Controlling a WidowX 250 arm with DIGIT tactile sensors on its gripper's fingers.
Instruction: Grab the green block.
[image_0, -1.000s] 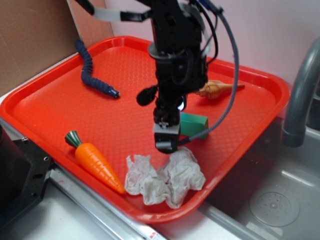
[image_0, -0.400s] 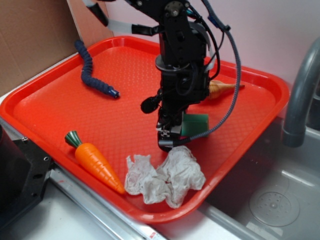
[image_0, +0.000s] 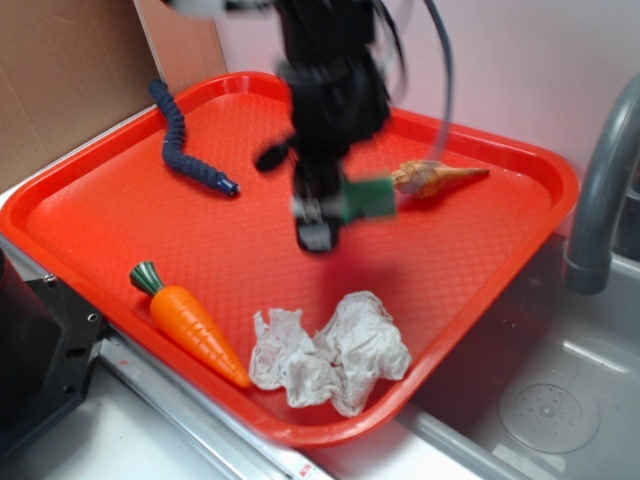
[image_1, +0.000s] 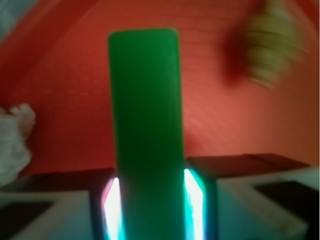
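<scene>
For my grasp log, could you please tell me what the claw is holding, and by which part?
The claw grips the small solid green block at one end, across its two long sides.

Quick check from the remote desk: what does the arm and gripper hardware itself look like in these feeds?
The arm is black and boxy, motion-blurred in the exterior view, with a grey cable looping down its right side. The gripper ends pale grey. In the wrist view, the fingers are dark-topped with whitish sides and glowing inner pads.
</scene>
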